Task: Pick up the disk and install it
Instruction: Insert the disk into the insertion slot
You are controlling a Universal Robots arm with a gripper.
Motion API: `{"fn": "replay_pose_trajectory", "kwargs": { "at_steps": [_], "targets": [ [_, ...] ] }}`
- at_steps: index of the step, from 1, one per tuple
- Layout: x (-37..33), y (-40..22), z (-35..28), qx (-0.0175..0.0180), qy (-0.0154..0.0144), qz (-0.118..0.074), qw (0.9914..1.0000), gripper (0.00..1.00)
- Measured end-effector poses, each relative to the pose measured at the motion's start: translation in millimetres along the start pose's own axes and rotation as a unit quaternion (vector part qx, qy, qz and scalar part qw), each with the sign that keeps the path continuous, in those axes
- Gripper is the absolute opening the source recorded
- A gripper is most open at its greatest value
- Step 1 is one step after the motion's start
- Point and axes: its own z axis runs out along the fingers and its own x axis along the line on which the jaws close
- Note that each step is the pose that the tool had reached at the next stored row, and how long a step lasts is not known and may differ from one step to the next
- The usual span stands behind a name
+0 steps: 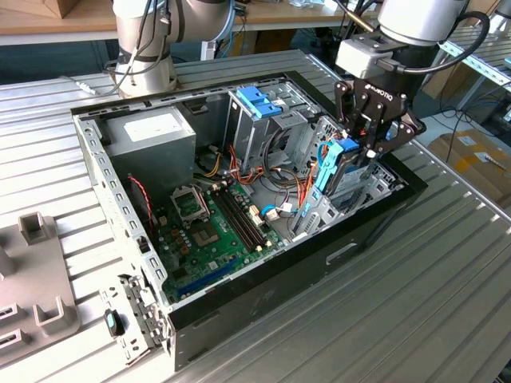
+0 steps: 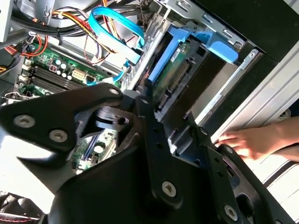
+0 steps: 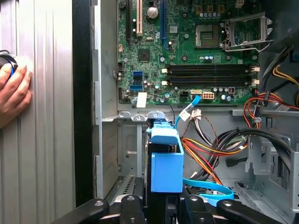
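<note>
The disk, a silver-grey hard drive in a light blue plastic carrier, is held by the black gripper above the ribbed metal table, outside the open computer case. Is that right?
No. The exterior view shows the black gripper holding the disk inside the open computer case, not outside it.

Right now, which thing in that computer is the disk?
In the open case, look to the exterior view's right end. The black gripper holds the disk upright there: a grey slab in a light blue frame, unlike the all-blue bracket atop the cage.
</note>
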Motion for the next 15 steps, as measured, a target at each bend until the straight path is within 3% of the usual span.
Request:
{"fn": "replay_pose_trajectory", "kwargs": {
  "at_steps": [1,7,12,15],
  "targets": [
    [0.0,0.0,-0.4,0.0,0.0004,0.0,1.0,0.42],
    [0.1,0.0,-0.5,0.0,0.0007,0.0,1.0,0.44],
    [0.0,0.0,-0.4,0.0,0.0006,0.0,1.0,0.62],
    [0.0,1.1,0.4,0.0,0.0006,0.0,1.0,0.62]
  ]
}}
